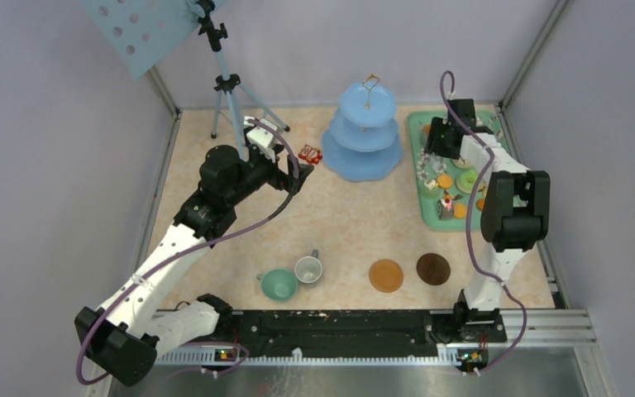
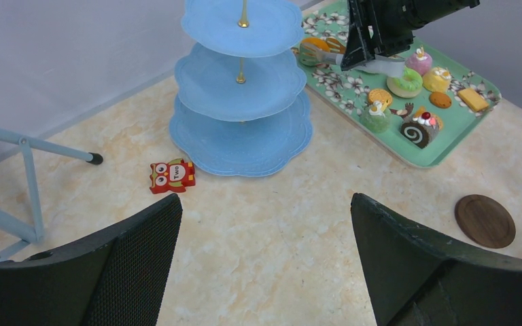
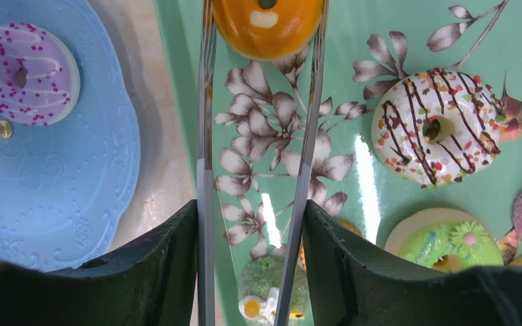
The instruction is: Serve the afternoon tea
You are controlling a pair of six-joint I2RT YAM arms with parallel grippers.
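Left gripper: jaws wide, empty, hovering at 10 o'clock of the table, aimed toward the stand. Owl block lies just beside the stand's bottom tier, at its 8 o'clock.

Stand at 12 o'clock. Purple donut sits on a tier; which one I cannot tell. Teal cup and grey cup side by side at 7 o'clock. Coasters at 5 o'clock, bare.

Right gripper: clamped on the tongs, over the tray at 2 o'clock. Tong tips flank the orange donut; lifted or not, cannot tell.

Step, as I judge it: carry this donut to the stand. Squeeze evenly and lift straight up before swinging toward 9 o'clock, so the tips clear the tray rim and the drizzled donut.

Open tabletop between tray and stand. Tier edges and the centre rod are the tight spots. Left arm is well apart.
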